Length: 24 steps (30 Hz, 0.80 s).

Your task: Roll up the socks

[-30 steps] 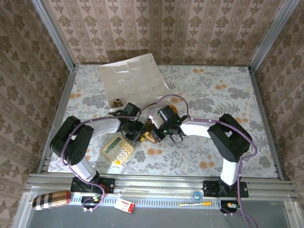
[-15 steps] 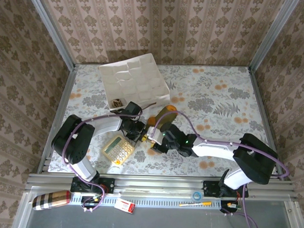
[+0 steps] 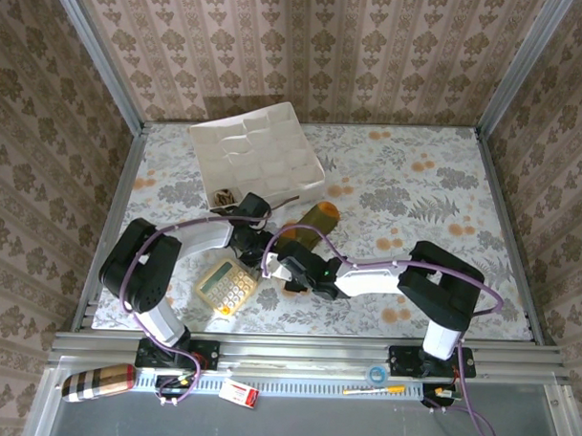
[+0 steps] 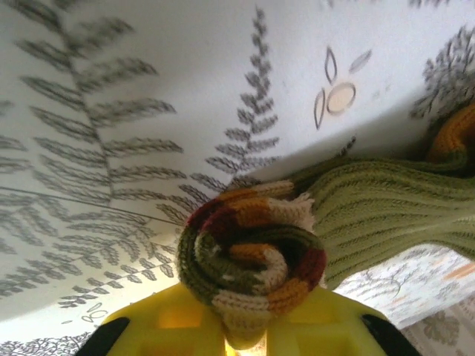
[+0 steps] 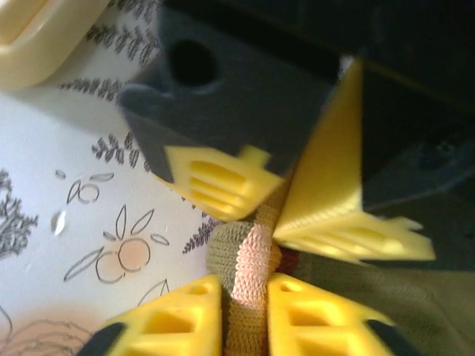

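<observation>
**Both claws pinched on 1 sock roll**

Your left gripper (image 4: 245, 337) is clamped on the sock (image 4: 378, 215). From its wrist camera, the striped cuff (image 4: 249, 256) is wound into a tight spiral of orange, brown, olive and cream. The spiral's near end is wedged between the 2 yellow fingers (image 4: 171, 334). The olive leg runs off from the spiral toward 3 o'clock in that view, lying flat on the table (image 4: 148, 89). The orange toe (image 4: 454, 133) is at about 2 o'clock.

Your right gripper (image 5: 246, 308) is closed on the same roll from the other side. In its wrist view, a tan knit strip fills the narrow gap between its 2 fingers. The left gripper's fingers come in from 12 o'clock, and their tips meet the roll just above your right fingers.

From the top camera, the 2 grippers meet just toward 8 o'clock from the table's middle. The unrolled part of the sock stretches away from them toward 1 o'clock and ends at the toe near the middle. The calculator (image 3: 226, 285) lies just at 8 o'clock of the grippers, apart from the sock. The tray (image 3: 260, 155) sits at the table's 11 o'clock. A brown bundle (image 3: 223, 194) lies in its nearest corner cell, too small to tell what it is.
</observation>
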{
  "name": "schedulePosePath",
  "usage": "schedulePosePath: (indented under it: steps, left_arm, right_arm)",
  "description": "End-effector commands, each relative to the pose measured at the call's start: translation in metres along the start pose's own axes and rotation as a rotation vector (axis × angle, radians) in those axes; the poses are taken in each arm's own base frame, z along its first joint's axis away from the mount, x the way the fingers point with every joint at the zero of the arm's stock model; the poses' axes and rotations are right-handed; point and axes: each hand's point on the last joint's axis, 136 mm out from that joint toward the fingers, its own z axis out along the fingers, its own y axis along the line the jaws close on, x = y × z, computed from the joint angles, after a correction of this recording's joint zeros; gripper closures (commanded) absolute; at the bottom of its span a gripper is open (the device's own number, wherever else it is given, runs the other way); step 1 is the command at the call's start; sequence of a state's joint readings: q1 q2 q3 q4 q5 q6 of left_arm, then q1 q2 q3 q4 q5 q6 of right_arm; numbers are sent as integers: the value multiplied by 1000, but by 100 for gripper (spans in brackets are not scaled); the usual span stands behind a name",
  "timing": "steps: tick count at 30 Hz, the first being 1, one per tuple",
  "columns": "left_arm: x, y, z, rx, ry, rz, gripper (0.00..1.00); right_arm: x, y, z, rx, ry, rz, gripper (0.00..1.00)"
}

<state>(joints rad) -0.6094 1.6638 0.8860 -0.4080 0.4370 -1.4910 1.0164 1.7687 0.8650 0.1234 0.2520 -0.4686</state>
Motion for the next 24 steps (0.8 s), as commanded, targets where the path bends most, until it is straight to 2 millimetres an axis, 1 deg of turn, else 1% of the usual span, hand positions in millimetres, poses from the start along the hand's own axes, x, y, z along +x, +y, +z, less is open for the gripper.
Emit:
schedulePosePath:
  steps: [1,3,6,8,10,14,18,24]
  left_arm:
    - [0,35,-11,-106,-28,-39,74]
    - [-2,26,-23,-53,-41,-33,65]
    - [-7,14,-41,35,-74,-17,54]
    - [-8,7,-48,85,-77,-10,52]
    - [-8,1,-51,122,-67,0,51]
    - [-5,-3,-45,138,-46,7,51]
    - [0,-13,-36,152,-28,9,51]
    - [4,-18,-20,129,-10,3,51]
  right_arm:
    - [33,5,9,-26,125,81,94]
    - [39,13,7,-80,130,126,100]
    - [41,30,3,-215,114,225,100]
    - [41,35,0,-290,98,294,100]
    - [40,39,-2,-374,82,377,100]
    - [39,40,-4,-521,68,528,100]
    - [42,35,-2,-601,66,655,100]
    - [51,33,4,-709,118,794,100]
